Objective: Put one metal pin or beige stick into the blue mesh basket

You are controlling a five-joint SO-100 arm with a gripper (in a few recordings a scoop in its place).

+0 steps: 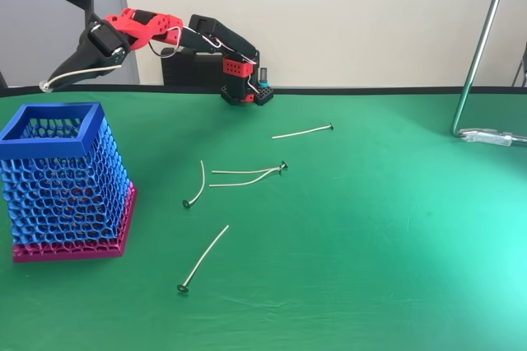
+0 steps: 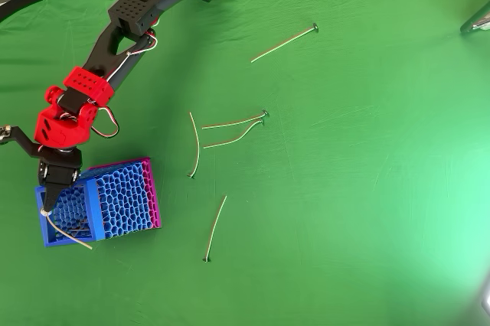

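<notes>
Looks like a hobby robotics test bench or small lab: a flat table covered in green felt-like cloth (image 1: 387, 269), a plain cream wall panel (image 1: 346, 21) behind it, a chrome metal stand pole (image 1: 482, 46) at the right, and a red-and-black 3D-printed robot arm (image 1: 156, 30) mounted at the back edge.

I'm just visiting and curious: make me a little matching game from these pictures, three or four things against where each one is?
Things:
1. hand
2. held pin
3. blue mesh basket
4. far pin

Places:
A. lying alone on the green cloth, farthest back in the fixed view
B. standing on the table's left side in the fixed view
C. gripped, hanging over the basket's opening
D. above the basket's rim, shut on a pin

Pairs: 1-D, 2-C, 3-B, 4-A
</notes>
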